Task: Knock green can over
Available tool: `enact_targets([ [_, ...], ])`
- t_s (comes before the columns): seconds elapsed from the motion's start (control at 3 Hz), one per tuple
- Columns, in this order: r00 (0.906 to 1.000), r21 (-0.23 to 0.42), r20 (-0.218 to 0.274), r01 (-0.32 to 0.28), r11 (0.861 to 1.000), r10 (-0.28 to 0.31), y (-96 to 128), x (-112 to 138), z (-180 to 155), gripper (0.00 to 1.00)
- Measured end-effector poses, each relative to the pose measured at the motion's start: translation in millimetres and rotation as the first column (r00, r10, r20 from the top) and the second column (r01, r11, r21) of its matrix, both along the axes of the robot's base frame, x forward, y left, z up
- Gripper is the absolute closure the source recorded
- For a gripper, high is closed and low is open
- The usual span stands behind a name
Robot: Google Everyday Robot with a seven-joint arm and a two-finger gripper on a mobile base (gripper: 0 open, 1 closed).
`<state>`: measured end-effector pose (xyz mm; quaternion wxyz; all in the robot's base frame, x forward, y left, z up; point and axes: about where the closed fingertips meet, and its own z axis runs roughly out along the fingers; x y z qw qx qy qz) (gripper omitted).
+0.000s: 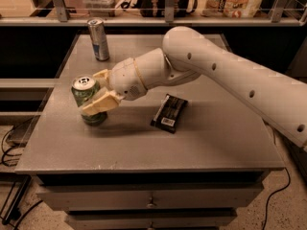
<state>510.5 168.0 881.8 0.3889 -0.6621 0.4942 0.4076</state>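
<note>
The green can (84,94) stands on its base at the left of the grey table (211,143), silver top with pull tab showing. My gripper (97,91) is at the can's right side, fingers closing. The near finger (101,104) lies across the can's lower front and touches it. The far finger (101,74) sits just behind the can's upper right. The white arm reaches in from the right.
A slim silver-and-blue can (98,39) stands at the back left of the table. A black packet (169,112) lies flat near the middle, under the arm. A railed shelf (168,18) with bags runs behind. The table's left edge is close to the green can.
</note>
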Motion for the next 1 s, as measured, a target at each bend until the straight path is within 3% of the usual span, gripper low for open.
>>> enact_targets([
  [0.33,0.9981,-0.030,0.019,0.059,0.998,-0.058,-20.2,4.3,5.7,0.88],
  [0.67,0.9887,-0.121,0.088,0.131,0.984,-0.121,-53.3,13.7,23.9,1.00],
  [1.0,0.9699,-0.259,0.175,0.211,0.942,-0.169,-97.7,32.2,40.5,1.00],
])
